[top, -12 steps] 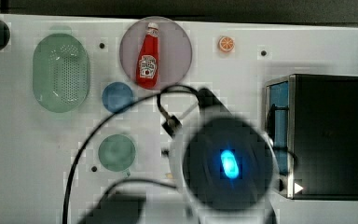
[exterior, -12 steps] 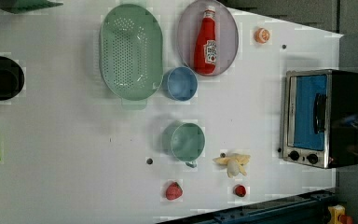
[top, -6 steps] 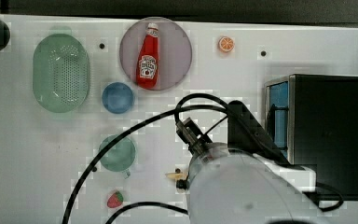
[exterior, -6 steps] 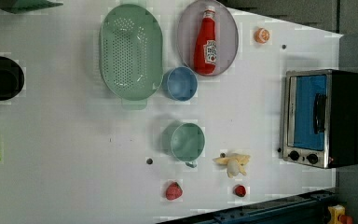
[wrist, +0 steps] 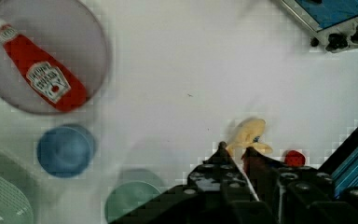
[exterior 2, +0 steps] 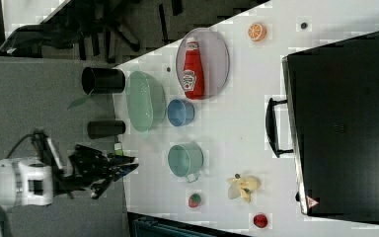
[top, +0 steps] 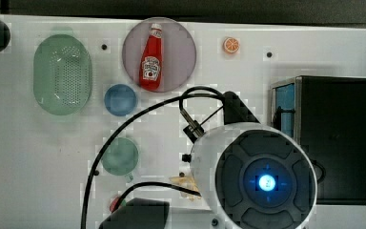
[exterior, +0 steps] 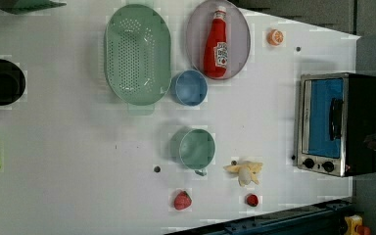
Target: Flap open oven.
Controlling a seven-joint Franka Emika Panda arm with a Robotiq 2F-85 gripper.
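Note:
The oven point(top: 333, 138) stands at the top view's right, black on top, and its blue door point(exterior: 325, 117) with a bar handle point(exterior: 336, 119) is closed. In the right view the handle point(exterior 2: 271, 127) sticks out toward the table's middle. My arm's round white body point(top: 262, 181) hangs high over the table just left of the oven in the top view. In the wrist view my gripper point(wrist: 235, 150) has its fingers almost together with nothing between them, above a banana point(wrist: 249, 135). The oven's knob corner point(wrist: 340, 39) lies far from the fingertips.
A ketchup bottle point(top: 151, 59) lies on a purple plate point(top: 181, 52). There is also a green colander point(top: 62, 74), a blue bowl point(top: 120, 99), a green cup point(top: 120, 156), an orange slice point(top: 231, 45), a banana point(exterior: 245, 171) and small red fruits point(exterior: 182, 199).
In the top view my arm's body has shifted right, closer to the oven, and turned. The objects on the table have not moved.

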